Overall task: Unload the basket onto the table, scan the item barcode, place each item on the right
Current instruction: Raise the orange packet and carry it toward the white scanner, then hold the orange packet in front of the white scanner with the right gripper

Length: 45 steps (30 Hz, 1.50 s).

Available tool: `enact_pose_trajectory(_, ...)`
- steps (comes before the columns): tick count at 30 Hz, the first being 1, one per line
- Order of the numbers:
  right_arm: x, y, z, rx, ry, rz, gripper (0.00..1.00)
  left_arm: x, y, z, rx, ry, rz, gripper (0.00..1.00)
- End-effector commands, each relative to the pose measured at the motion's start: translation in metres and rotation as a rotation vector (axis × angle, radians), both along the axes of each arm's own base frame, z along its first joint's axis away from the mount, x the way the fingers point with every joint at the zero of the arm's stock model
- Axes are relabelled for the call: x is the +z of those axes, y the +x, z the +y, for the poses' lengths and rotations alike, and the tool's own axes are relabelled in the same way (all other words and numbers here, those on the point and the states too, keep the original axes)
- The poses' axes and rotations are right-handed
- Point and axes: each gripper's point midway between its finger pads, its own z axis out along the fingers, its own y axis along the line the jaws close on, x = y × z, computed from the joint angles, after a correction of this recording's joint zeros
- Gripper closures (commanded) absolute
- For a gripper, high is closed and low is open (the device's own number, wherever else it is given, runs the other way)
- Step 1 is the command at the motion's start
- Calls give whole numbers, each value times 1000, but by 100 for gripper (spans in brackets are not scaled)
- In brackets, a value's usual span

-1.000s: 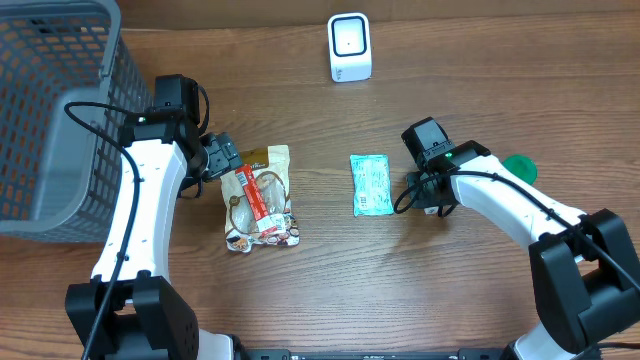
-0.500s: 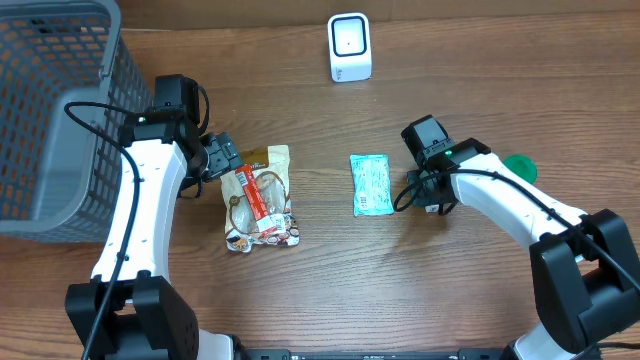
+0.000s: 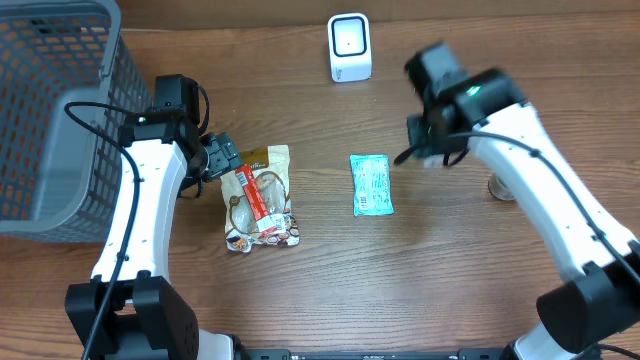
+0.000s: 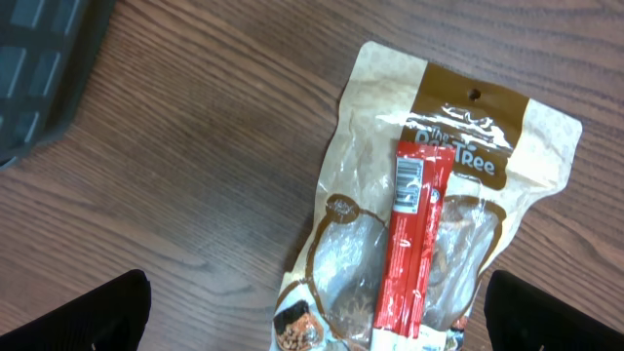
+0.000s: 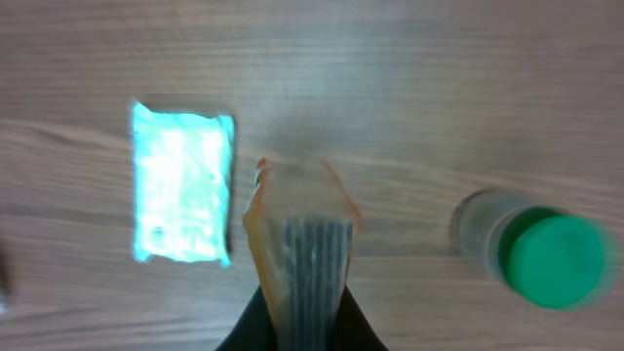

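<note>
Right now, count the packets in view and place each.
4: brown pouch left of centre, red stick pack on it, teal packet mid-table, orange-edged packet in the right gripper. The basket could hide more.

Left claw gapes wide, pointing down — right claw is clamped on an orange packet.

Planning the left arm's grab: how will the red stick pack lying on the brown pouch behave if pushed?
Probably light: the red stick pack looks thin and flat. It may slide, since it lies on the glossy, crinkled pouch.
</note>
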Motion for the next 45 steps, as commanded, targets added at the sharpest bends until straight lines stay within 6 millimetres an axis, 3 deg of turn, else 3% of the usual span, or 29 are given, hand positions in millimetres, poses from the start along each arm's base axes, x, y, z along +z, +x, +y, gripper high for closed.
enact_pose_trajectory(1,74,11,0,-13,82,-136,97,5,4,2,13,9,-19,0)
enact_pose_trajectory(5,119,14,0,-18,138,-158,97,5,4,2,12,9,-18,0)
enact_pose_trajectory(9,129,40,11,0,198,-198,97,5,4,2,13,9,-19,0)
enact_pose_trajectory(14,106,83,30,89,178,-240,97,5,4,2,13,9,-18,0)
enact_pose_trajectory(20,87,134,68,247,136,-366,96,5,4,2,12,9,-19,0)
enact_pose_trajectory(30,51,194,105,436,-16,-519,96,5,4,2,12,9,-19,0)
enact_pose_trajectory(36,18,231,115,437,-59,-581,96,5,4,2,12,9,-19,0)
enact_pose_trajectory(45,-41,267,126,690,-283,-628,96,5,4,2,12,9,-19,0)
